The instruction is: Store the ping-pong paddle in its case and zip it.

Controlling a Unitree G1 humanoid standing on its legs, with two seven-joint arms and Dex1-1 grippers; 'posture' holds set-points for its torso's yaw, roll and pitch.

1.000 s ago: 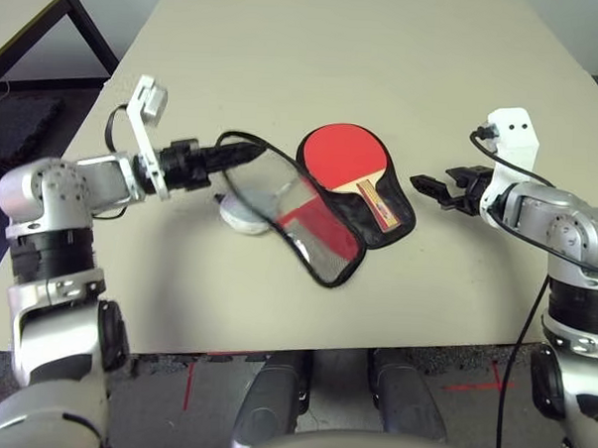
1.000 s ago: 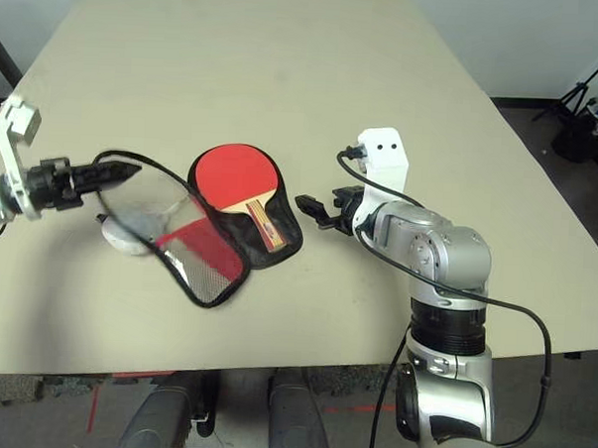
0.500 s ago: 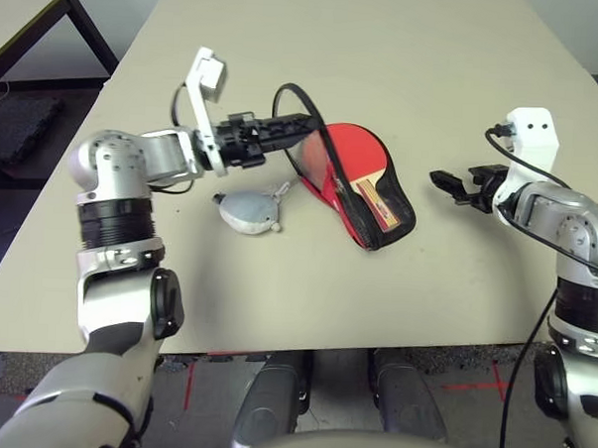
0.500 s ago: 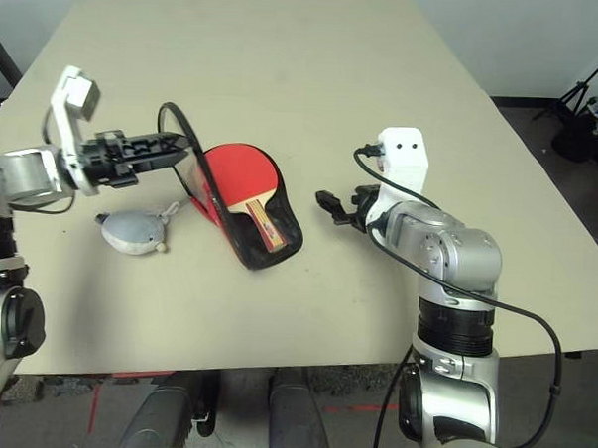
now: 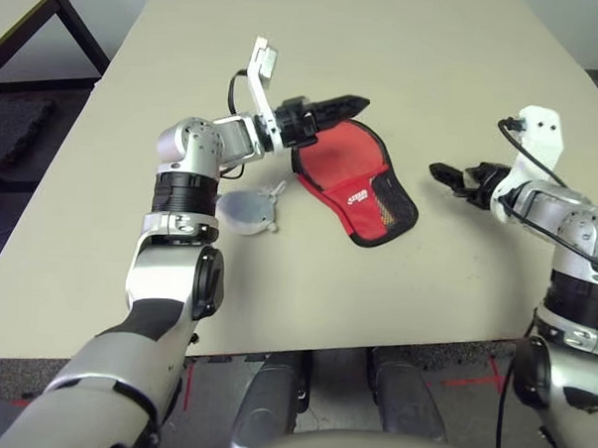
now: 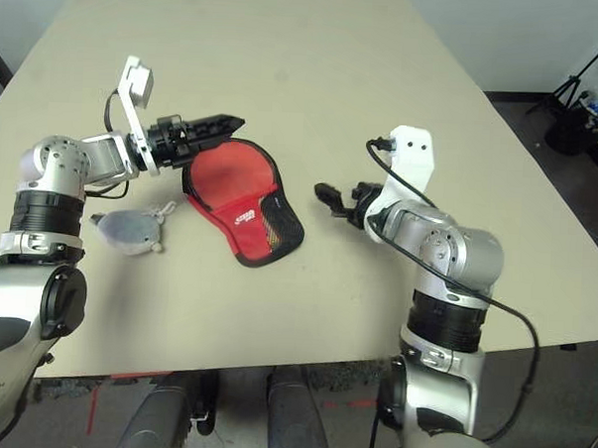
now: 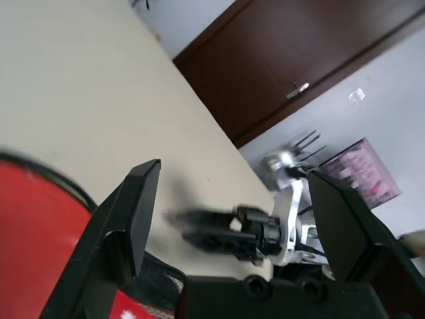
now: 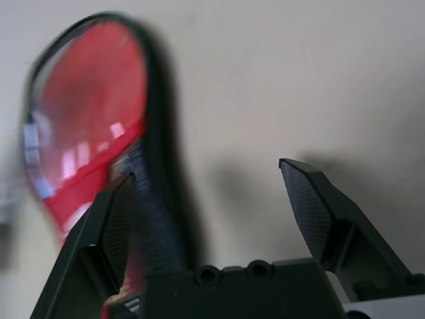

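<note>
Beige table [image 5: 277, 283] with closed red case [image 5: 355, 182], grey-white lump [image 5: 246, 210] beside; left tool [image 5: 352, 102] and right tool [image 5: 438, 172] both wide apart.

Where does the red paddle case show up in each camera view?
Left eye view: the case lies mid-table, folded shut, logo up.
Right eye view: the case is left of centre, beside the left gripper.
Left wrist view: a red part at the lower left corner.
Right wrist view: its red, black-edged shape at upper left.
Shared landmark: the beige table.
</note>
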